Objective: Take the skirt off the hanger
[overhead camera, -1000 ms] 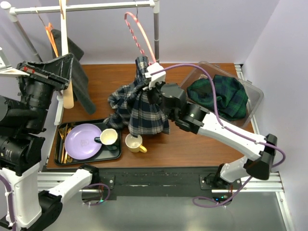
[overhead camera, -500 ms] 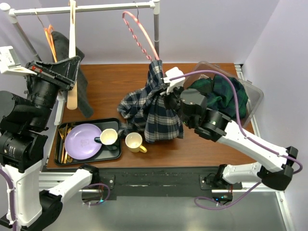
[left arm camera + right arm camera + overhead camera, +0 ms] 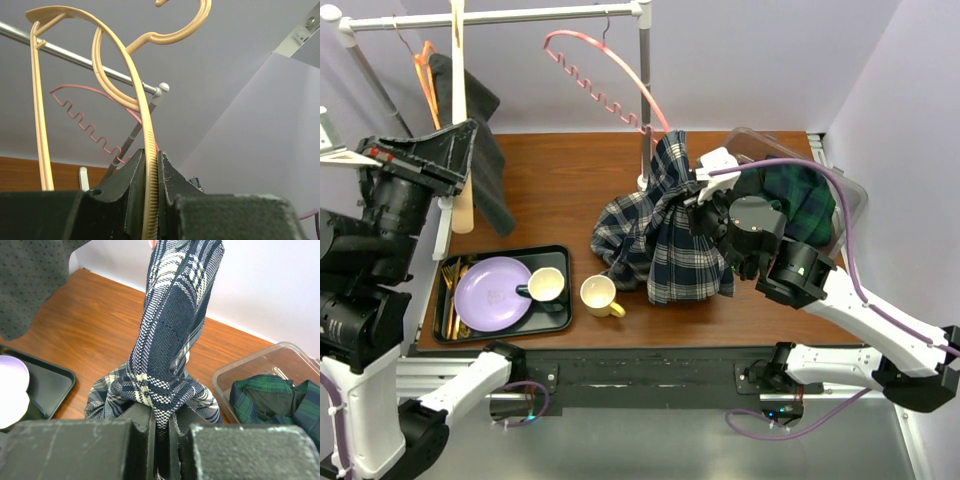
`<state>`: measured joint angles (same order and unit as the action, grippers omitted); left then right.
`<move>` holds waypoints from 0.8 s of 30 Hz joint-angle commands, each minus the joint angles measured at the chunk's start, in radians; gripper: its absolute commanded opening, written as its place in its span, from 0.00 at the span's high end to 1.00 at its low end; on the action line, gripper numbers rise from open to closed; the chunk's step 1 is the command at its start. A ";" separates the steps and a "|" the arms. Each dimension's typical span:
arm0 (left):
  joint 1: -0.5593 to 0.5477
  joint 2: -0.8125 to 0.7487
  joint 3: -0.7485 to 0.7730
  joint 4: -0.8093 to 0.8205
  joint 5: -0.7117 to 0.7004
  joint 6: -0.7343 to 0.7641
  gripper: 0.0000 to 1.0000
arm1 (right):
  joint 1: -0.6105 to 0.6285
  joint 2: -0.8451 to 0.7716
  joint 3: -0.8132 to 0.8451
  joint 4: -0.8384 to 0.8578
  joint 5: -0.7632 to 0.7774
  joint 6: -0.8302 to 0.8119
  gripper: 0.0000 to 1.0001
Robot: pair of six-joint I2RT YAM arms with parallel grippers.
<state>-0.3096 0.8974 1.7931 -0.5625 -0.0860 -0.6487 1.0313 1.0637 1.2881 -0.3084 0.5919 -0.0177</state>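
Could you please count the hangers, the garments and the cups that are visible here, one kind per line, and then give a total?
Hangers: 3 (orange hanger, tan hanger, pink hanger)
Garments: 3 (grey garment, plaid skirt, green garment)
Cups: 2 (cream cup, yellow mug)
Total: 8

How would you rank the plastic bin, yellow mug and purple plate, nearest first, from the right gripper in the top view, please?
1. Plastic bin, just right of the right gripper.
2. Yellow mug, near-left.
3. Purple plate, far left.
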 commanded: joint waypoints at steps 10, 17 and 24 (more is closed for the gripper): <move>0.004 -0.049 -0.043 -0.002 0.014 -0.077 1.00 | 0.001 -0.048 0.005 0.075 0.026 0.009 1.00; 0.004 -0.008 -0.158 -0.001 0.101 -0.170 1.00 | 0.001 -0.062 0.013 0.065 0.060 0.012 1.00; 0.004 0.049 -0.199 0.064 -0.070 -0.167 1.00 | 0.001 -0.082 0.036 0.025 0.163 0.001 1.00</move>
<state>-0.3096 0.9169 1.5753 -0.5682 -0.0689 -0.8013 1.0313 1.0245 1.2743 -0.3466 0.6609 -0.0147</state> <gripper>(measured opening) 0.175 0.057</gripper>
